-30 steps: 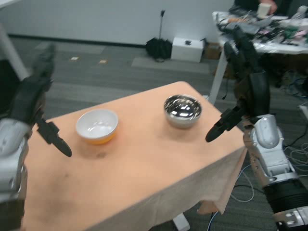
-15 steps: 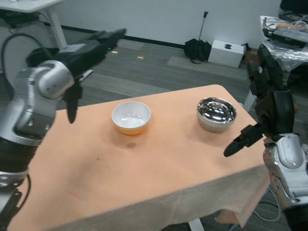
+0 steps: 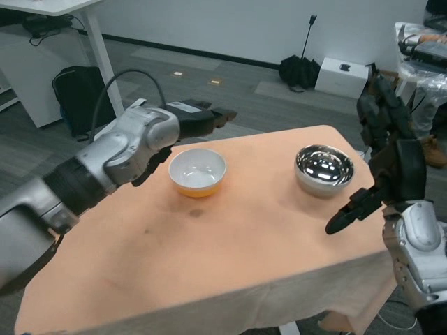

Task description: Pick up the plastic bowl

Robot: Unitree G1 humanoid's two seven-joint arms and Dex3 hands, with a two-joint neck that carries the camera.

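The plastic bowl (image 3: 198, 172) is white inside and orange outside. It sits near the far edge of the table (image 3: 209, 258), which has a peach cloth on it. The left hand (image 3: 198, 119) is just behind the bowl, above the far edge, holding nothing, but I cannot tell how its fingers lie. A shiny metal bowl (image 3: 324, 169) sits near the far right corner. The right hand (image 3: 384, 157) is up by the right edge, fingers apart and empty.

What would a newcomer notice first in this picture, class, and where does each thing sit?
The left hand stretches over the table's far edge just behind the orange plastic bowl, holding nothing. Further right, a shiny metal bowl stands on the peach tablecloth. The right hand is raised open beyond the table's right side.
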